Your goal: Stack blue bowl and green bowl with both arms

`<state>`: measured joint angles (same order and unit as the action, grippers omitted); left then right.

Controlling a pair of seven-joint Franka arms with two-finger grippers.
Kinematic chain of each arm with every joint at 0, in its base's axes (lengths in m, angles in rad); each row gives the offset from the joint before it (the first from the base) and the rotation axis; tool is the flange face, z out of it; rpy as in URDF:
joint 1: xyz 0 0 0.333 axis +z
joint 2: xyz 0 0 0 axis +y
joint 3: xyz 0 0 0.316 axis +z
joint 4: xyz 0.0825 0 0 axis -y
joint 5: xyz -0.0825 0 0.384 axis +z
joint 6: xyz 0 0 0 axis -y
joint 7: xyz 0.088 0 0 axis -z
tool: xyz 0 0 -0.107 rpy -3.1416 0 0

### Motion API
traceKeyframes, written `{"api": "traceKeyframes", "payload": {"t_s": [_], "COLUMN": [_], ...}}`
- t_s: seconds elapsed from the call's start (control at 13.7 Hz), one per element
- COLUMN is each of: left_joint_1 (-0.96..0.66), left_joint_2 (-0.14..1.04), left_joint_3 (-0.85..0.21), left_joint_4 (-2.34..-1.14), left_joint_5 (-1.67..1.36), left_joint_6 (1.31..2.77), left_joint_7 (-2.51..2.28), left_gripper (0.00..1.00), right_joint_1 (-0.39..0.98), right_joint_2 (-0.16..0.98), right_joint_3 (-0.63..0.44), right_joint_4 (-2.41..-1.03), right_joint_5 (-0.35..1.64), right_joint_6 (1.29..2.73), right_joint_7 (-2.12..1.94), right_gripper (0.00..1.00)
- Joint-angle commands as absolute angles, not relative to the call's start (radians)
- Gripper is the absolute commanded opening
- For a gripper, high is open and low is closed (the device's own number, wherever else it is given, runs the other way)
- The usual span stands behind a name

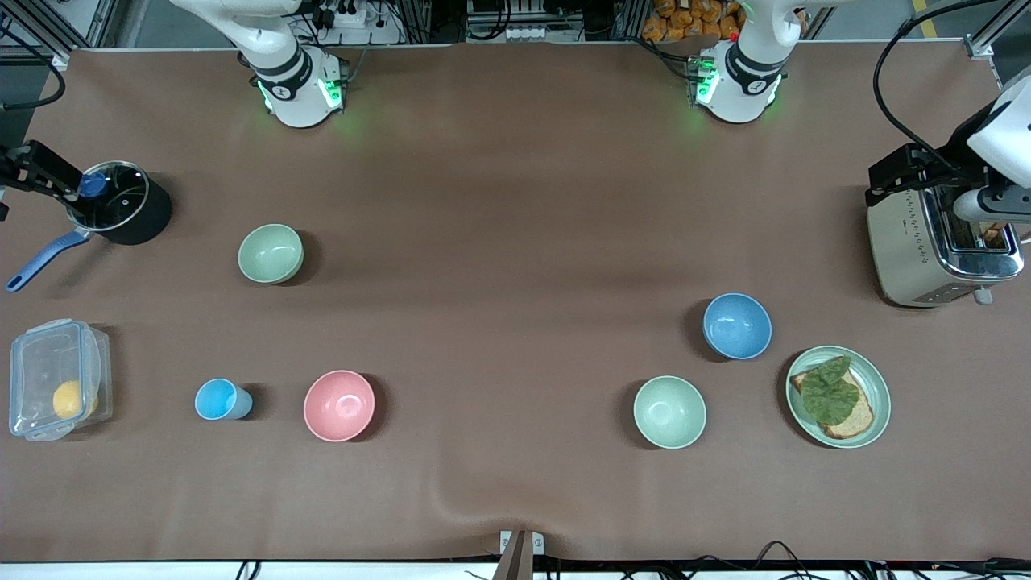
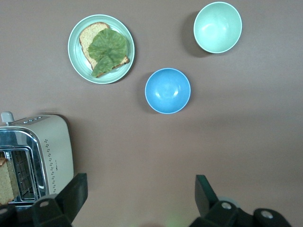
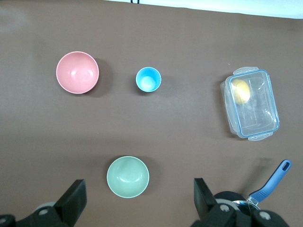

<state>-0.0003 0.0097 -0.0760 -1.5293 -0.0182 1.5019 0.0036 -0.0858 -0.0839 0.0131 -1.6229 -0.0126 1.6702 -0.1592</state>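
Note:
The blue bowl [image 1: 737,325] stands upright toward the left arm's end of the table; it also shows in the left wrist view [image 2: 167,91]. The sage-green bowl [image 1: 271,254] stands upright toward the right arm's end, and shows in the right wrist view [image 3: 128,176]. My left gripper [image 1: 906,173] hangs high over the toaster, open and empty [image 2: 141,189]. My right gripper [image 1: 44,173] hangs high over the black pot, open and empty [image 3: 139,194]. Both bowls are far from both grippers.
A paler mint bowl [image 1: 669,412] and a green plate [image 1: 874,419] with toast and lettuce sit near the blue bowl. A toaster [image 1: 926,250] stands at the left arm's end. A pink bowl [image 1: 339,405], light-blue cup [image 1: 219,399], lidded box [image 1: 56,391] and pot [image 1: 129,213] are at the right arm's end.

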Motion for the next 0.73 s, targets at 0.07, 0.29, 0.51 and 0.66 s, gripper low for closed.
{"api": "traceKeyframes", "payload": {"t_s": [0.07,0.29,0.51,0.66], "left_joint_1": [-0.009,-0.018,-0.020,-0.023], "left_joint_2": [0.041,0.067,0.104,0.153], "left_joint_3": [-0.081,-0.081,-0.081,-0.081], "left_joint_4": [-1.514,-1.516,-1.516,-1.516], "left_joint_5": [0.008,0.020,0.018,0.020], "left_joint_6": [1.505,1.531,1.592,1.635], "left_joint_7": [0.014,0.014,0.014,0.014], "left_gripper": [1.00,1.00,1.00,1.00], "right_joint_1": [-0.101,-0.103,-0.101,-0.100], "right_joint_2": [-0.091,-0.086,-0.046,-0.010], "right_joint_3": [0.021,0.018,0.018,0.018], "right_joint_4": [-1.631,-1.632,-1.632,-1.632], "right_joint_5": [-0.028,-0.025,-0.026,-0.029], "right_joint_6": [1.667,1.667,1.641,1.635], "right_joint_7": [-0.169,-0.169,-0.176,-0.175], "right_gripper": [1.00,1.00,1.00,1.00]}}
